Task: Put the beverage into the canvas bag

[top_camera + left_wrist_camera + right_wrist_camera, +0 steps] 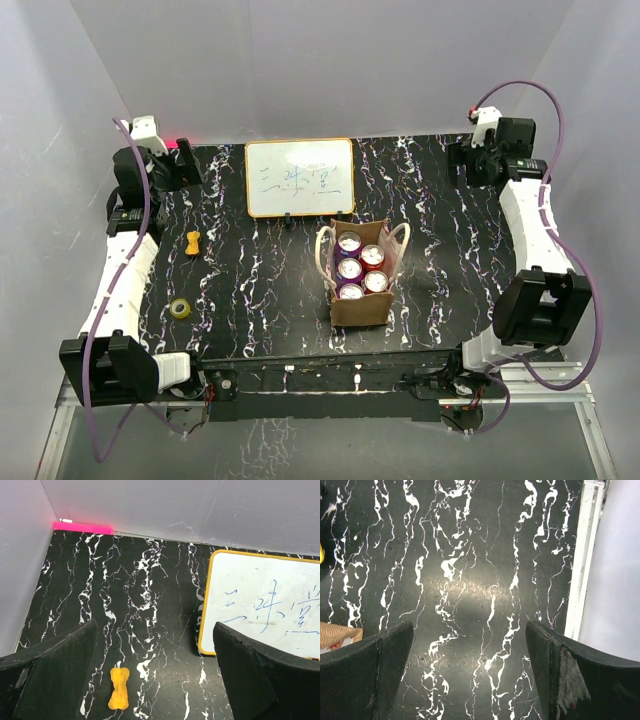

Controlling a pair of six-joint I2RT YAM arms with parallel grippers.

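Right gripper (470,672) hangs wide open and empty over the marbled table (470,580); left gripper (155,675) likewise holds nothing. Between them, toward the arms' bases, the canvas bag (360,308) stands upright with five cans (349,268) inside. No drink shows outside it, so the placing looks done, and no further pick seems needed. Between the grippers lies a whiteboard, and below the left one an orange bone toy (119,695), neither blocking the bag.
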